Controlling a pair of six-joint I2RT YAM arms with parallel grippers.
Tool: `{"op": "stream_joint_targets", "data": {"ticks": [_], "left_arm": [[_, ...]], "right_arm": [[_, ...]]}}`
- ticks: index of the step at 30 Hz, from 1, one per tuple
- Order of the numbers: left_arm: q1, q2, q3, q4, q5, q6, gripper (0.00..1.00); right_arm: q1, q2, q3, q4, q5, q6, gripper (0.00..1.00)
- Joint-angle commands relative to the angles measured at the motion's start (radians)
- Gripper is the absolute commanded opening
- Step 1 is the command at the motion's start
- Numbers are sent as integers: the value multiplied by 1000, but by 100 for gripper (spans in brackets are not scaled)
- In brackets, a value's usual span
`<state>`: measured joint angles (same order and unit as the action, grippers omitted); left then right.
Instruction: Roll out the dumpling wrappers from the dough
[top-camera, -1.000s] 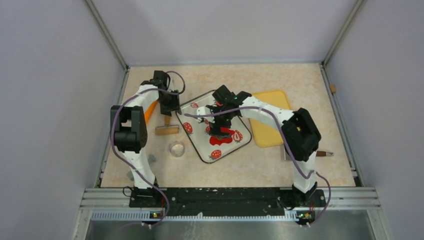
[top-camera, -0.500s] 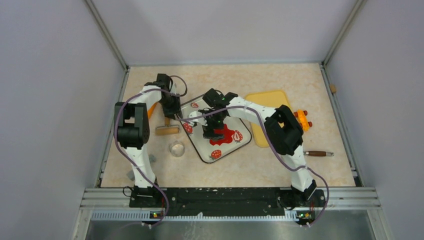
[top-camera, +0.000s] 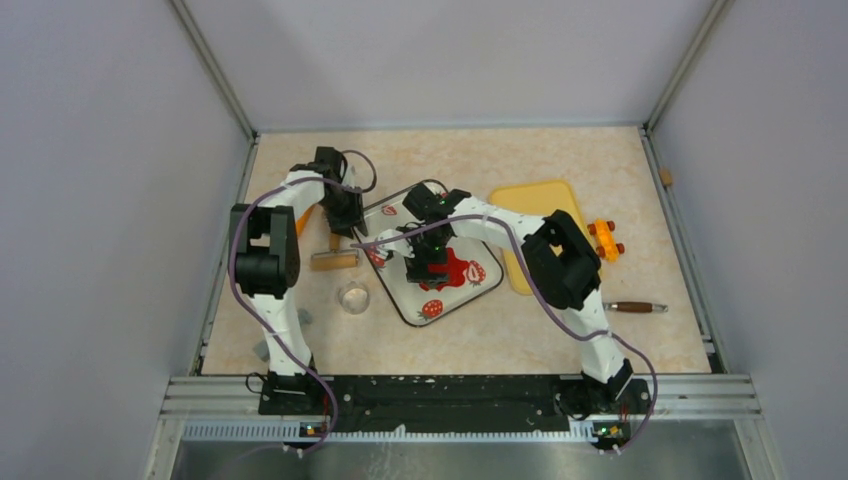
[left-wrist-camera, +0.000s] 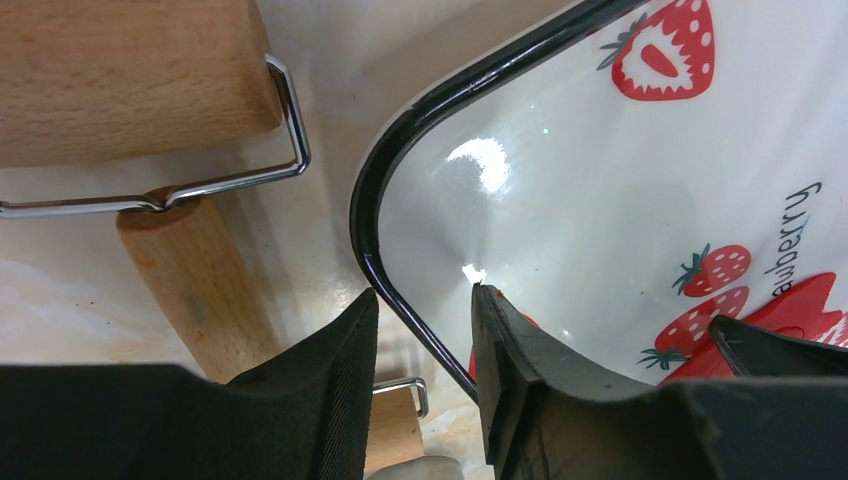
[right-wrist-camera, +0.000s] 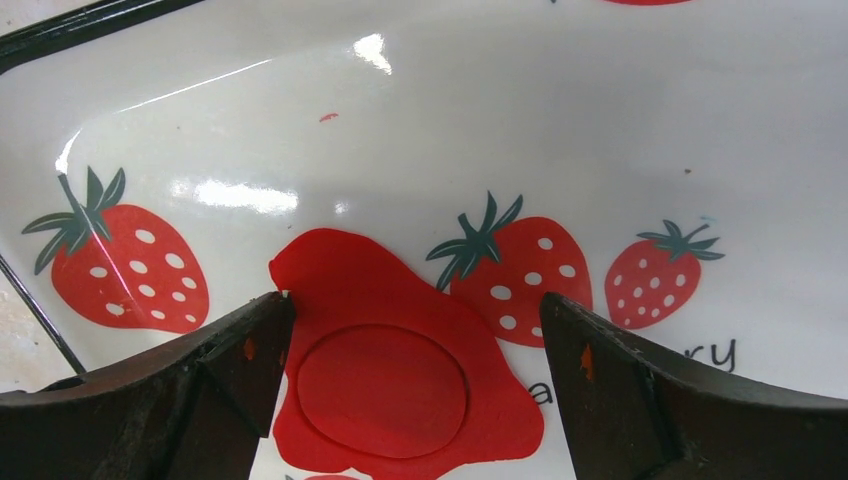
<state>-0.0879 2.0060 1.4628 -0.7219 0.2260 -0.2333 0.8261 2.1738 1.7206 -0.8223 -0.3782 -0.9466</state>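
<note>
My right hand (right-wrist-camera: 415, 300) hangs wide open low over the tray (left-wrist-camera: 560, 180), holding nothing, one finger on each side of the dough (right-wrist-camera: 360, 275). The dough is a flattened red blob with ragged edges, lying near the tray's middle, a bit toward the near side, among printed strawberries. One dumpling wrapper (right-wrist-camera: 382, 390) is already scored in it as a neat circle and has not been lifted out. My left hand (left-wrist-camera: 422, 300) is at the tray's left corner, its fingers straddling the black rim. There's a gap between the pads, and I cannot tell if they actually clamp the rim. The wooden roller (left-wrist-camera: 120, 70) lies on the counter (top-camera: 480, 345) just left of the tray, with the clear round cutter (top-camera: 352, 297) nearer. The yellow board (top-camera: 545, 205) is right of the tray. I judge the step as getting the disc free of the scrap. To do it well, I should pin the tray firmly with the left hand first so it can't slide. The right hand should come down on the ragged margin, not across the circle, and peel the scrap away slowly. Squeezing across the disc would crumple it, and the soft dough may stick to the glossy tray.
</note>
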Motion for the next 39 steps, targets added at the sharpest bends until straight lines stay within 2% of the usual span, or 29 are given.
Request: {"op": "stream_joint_targets", "data": {"ticks": [1, 5, 9, 13, 17, 25, 33, 39], "left_arm": [[-6, 5, 31, 16, 18, 5, 43], [-10, 4, 33, 16, 17, 6, 43], [-12, 2, 33, 16, 21, 9, 44], [-12, 5, 35, 16, 19, 14, 44], [-12, 8, 37, 15, 18, 17, 44], [-13, 16, 44, 15, 18, 20, 44], [-14, 23, 48, 13, -5, 15, 44], [-15, 27, 48, 12, -4, 17, 44]], "right_arm": [[16, 10, -10, -12, -13, 2, 95], [20, 9, -24, -19, -10, 3, 94], [25, 11, -48, -3, 24, 13, 88], [28, 50, -6, -55, 50, 48, 70], [28, 38, -11, -59, 37, 63, 61], [29, -19, -15, -65, 27, 98, 33], [29, -83, -2, -92, -13, 138, 20], [28, -118, -5, -128, -53, 143, 18]]}}
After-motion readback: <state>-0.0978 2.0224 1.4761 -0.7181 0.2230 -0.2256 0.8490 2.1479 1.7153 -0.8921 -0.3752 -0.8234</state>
